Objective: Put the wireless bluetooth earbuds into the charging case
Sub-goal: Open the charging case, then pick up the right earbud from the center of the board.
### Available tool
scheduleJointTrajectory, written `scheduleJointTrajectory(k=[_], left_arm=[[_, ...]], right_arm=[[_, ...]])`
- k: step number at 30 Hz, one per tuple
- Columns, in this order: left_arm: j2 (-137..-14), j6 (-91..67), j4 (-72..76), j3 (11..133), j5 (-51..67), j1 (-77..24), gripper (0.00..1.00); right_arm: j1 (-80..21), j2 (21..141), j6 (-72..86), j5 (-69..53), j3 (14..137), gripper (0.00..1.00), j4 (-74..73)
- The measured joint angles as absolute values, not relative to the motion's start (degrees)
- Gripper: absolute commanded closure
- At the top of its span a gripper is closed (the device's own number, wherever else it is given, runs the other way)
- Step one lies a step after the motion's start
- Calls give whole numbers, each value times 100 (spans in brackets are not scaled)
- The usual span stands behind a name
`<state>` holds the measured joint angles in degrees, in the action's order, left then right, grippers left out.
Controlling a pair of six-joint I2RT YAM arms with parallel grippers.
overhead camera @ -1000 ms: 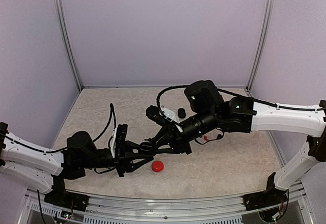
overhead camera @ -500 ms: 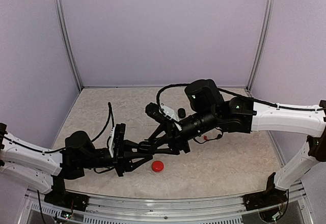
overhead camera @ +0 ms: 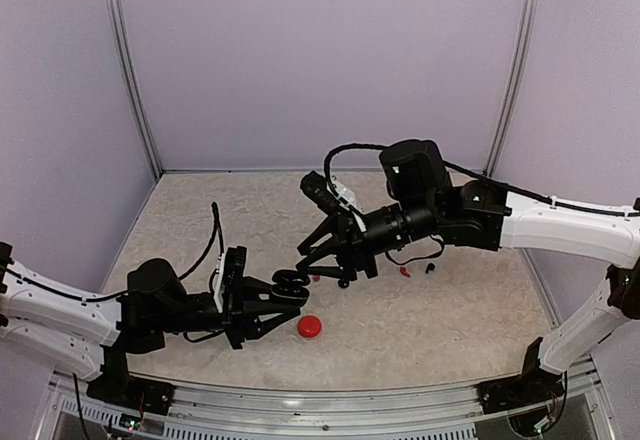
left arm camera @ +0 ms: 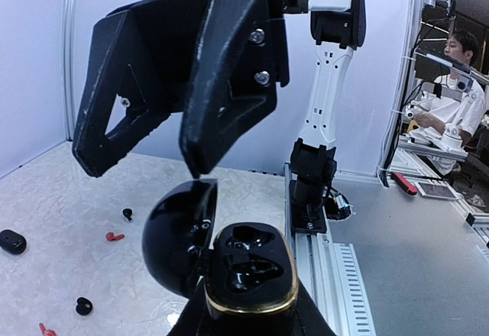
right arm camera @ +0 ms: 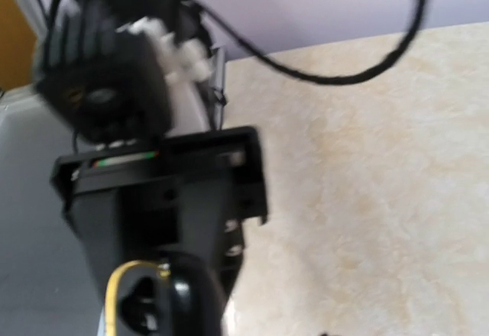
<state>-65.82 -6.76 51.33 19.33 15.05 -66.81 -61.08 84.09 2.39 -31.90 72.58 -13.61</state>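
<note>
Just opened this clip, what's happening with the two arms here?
The left pincer holds a black charging case with its lid flipped open; both wells look empty. The right pincer hovers just above it, jaws apart and carrying nothing. Red and black earbuds lie loose on the table, and a red case sits beside the left arm. No earbud is in the case yet.

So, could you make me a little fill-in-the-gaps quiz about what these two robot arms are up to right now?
The left gripper grips the glossy black pebble-shaped charging case, whose hinged lid stands ___.
The right gripper hangs just ___ that case, holding nothing.
The round flat plastic case lying on the marbled beige table is ___.
Missing words: open, above, red.
</note>
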Motion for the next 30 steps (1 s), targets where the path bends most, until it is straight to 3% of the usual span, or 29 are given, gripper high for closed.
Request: scheduleJointTrajectory(k=[7, 18, 23, 30], left_arm=[[-6497, -593, 5098, 1933, 1518, -6692, 96], [-6434, -923, 5310, 1673, 1417, -6534, 94], [-6292, -1122, 5376, 1490, 1323, -6316, 94], [-5990, -1345, 5446, 1341, 1114, -6016, 94]], right_arm=[[-6018, 8399, 309, -3083, 7244, 56, -1310], [-5688, 7725, 526, -3094, 6700, 12, -867], [-5590, 7164, 792, -2508, 6316, 1, -419], [-5435, 7006, 976, -1431, 6171, 2, -709]])
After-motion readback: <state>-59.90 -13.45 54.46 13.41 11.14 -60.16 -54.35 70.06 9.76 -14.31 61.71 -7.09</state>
